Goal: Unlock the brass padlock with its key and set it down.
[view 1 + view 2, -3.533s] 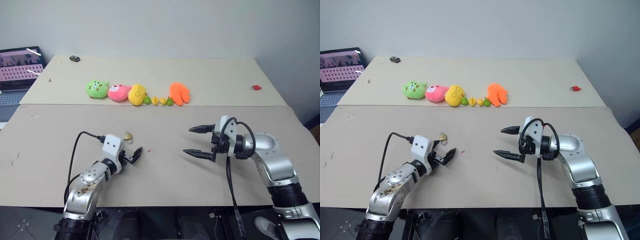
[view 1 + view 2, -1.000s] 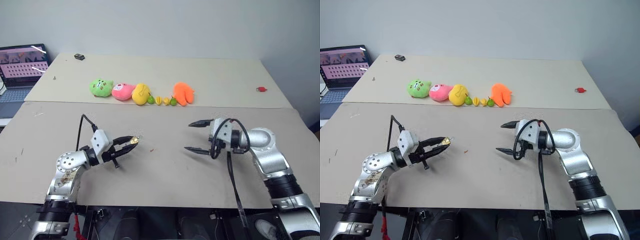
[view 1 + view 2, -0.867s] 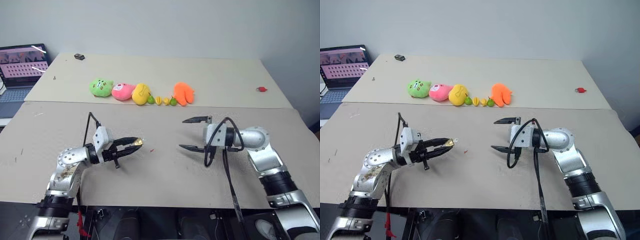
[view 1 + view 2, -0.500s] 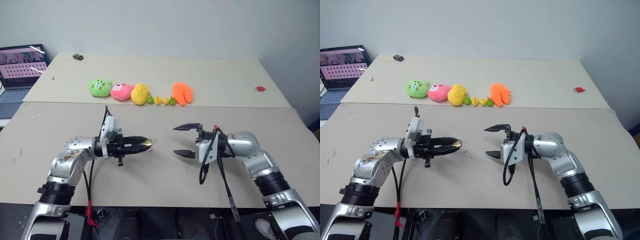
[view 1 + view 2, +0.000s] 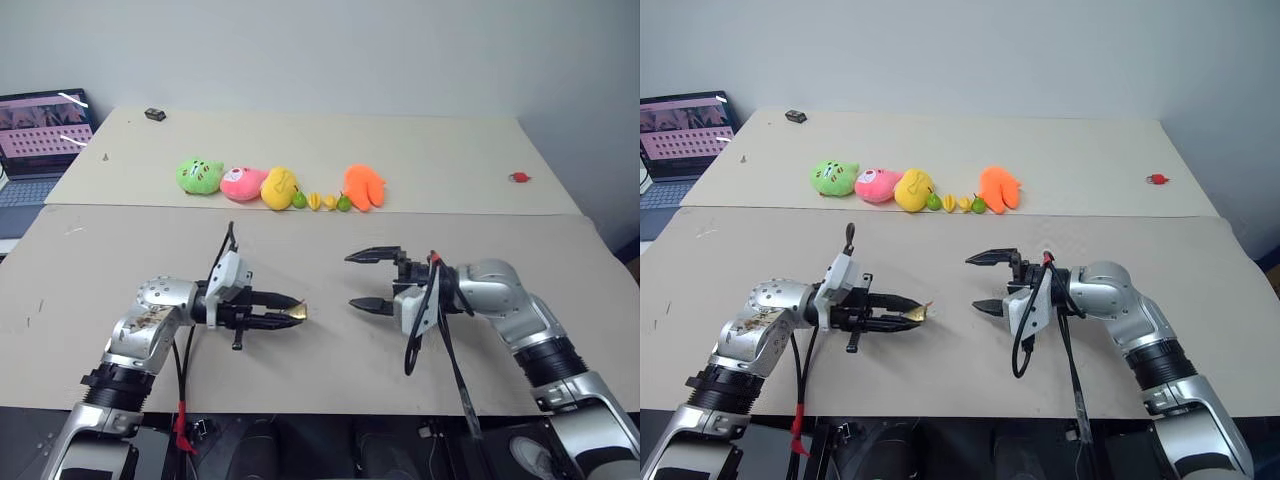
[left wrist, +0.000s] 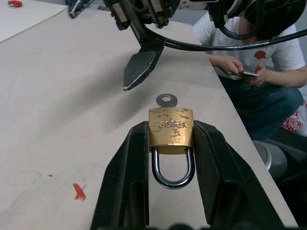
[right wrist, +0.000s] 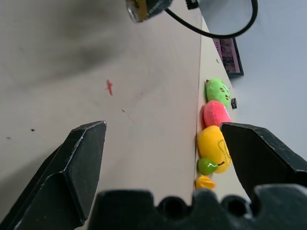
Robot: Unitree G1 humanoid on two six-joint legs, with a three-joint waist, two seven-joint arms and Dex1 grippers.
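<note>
Left claw: the black two-fingered left gripper [image 6: 170, 158] is clenched on the small scuffed brass padlock [image 6: 171, 132], holding it level above the beige table [image 5: 330, 400], body squeezed between the fingers, steel shackle back toward the wrist.
Key: the thin silvery round-headed key [image 6: 166, 100] sits in the padlock's keyway, its head poking out toward the other arm.
Right claw: the black two-fingered right gripper [image 5: 372, 281] is released, jaws spread wide, facing the padlock from just beside it, nothing in it.
Risk, miss: the key head is very small against those wide fingers; closing off-centre would likely pinch air or nudge the key askew.
Risk, slip: the grip is on the padlock's smooth sides only, so a turning force on the key may twist the padlock in the fingers or drop it to the table.
Risk, shackle: it lies between the left fingers, which may block it springing open.
Far off: a row of bright plush toys [image 5: 275, 187], well apart.
</note>
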